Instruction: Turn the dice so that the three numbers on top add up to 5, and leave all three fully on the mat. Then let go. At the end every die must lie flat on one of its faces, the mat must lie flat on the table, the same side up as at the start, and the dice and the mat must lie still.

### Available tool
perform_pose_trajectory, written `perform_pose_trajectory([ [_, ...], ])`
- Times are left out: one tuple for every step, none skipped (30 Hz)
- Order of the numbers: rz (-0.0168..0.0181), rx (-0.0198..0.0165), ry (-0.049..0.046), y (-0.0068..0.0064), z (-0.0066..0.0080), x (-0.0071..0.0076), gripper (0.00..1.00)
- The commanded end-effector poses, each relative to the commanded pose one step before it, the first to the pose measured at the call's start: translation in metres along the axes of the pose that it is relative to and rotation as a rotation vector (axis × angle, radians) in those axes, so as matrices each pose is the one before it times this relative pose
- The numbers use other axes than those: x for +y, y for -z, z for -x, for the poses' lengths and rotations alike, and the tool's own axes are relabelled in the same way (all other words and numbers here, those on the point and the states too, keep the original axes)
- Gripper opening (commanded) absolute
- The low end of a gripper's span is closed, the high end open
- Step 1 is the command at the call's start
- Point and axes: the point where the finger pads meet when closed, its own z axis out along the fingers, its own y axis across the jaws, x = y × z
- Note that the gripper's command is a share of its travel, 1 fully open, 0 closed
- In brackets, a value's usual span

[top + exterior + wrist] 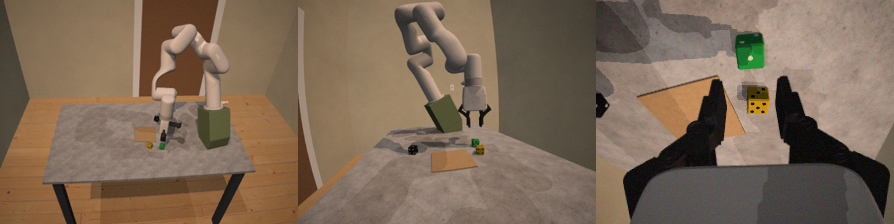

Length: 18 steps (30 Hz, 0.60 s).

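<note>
A tan mat (145, 134) lies flat on the grey table. A yellow die (149, 145) and a green die (162, 146) sit on the table just off the mat's front edge. A black die (413, 149) sits on the table off the mat's far side. My gripper (475, 125) hangs well above the table, over the yellow and green dice, half open and empty. In the wrist view the yellow die (758, 99) shows far below between my fingers, with the green die (750, 50) beyond it, the mat (691, 105) to the left and the black die (600, 106) at the left edge.
The arm's green base block (214, 126) stands at the table's right side, behind the dice in the exterior view (444, 113).
</note>
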Motion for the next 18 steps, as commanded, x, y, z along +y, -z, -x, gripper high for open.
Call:
perform_pose_trajectory([
  [0.00218, -0.00206, -0.00047, 0.00088, 0.00100, 0.00083, 0.47],
  [0.00000, 0.00000, 0.00000, 0.00000, 0.00000, 0.00000, 0.47],
  [0.00000, 0.00000, 0.00000, 0.00000, 0.00000, 0.00000, 0.47],
  [0.00000, 0.00000, 0.00000, 0.00000, 0.00000, 0.00000, 0.47],
  [0.00000, 0.00000, 0.00000, 0.00000, 0.00000, 0.00000, 0.47],
  [0.00000, 0.00000, 0.00000, -0.00002, 0.00000, 0.00000, 0.47],
  [0.00000, 0.00000, 0.00000, -0.00004, 0.00000, 0.00000, 0.47],
  [-0.00001, 0.00001, 0.00000, -0.00008, 0.00000, 0.00000, 0.47],
  [-0.00001, 0.00001, 0.00001, -0.00013, 0.00000, 0.00000, 0.47],
  [-0.00001, 0.00002, 0.00001, -0.00018, 0.00000, 0.00000, 0.47],
  [-0.00002, 0.00003, 0.00001, -0.00024, 0.00001, 0.00000, 0.47],
  [-0.00003, 0.00003, 0.00002, -0.00031, 0.00001, 0.00000, 0.47],
  [-0.00003, 0.00004, 0.00002, -0.00039, 0.00001, 0.00000, 0.47],
  [-0.00004, 0.00005, 0.00003, -0.00046, 0.00001, 0.00000, 0.47],
  [-0.00004, 0.00006, 0.00003, -0.00055, 0.00001, 0.00000, 0.47],
  [-0.00004, 0.00007, 0.00004, -0.00063, 0.00001, 0.00000, 0.47],
  [-0.00005, 0.00009, 0.00004, -0.00071, 0.00001, 0.00000, 0.47],
  [0.00000, 0.00000, 0.00000, 0.00000, 0.00000, 0.00000, 0.47],
])
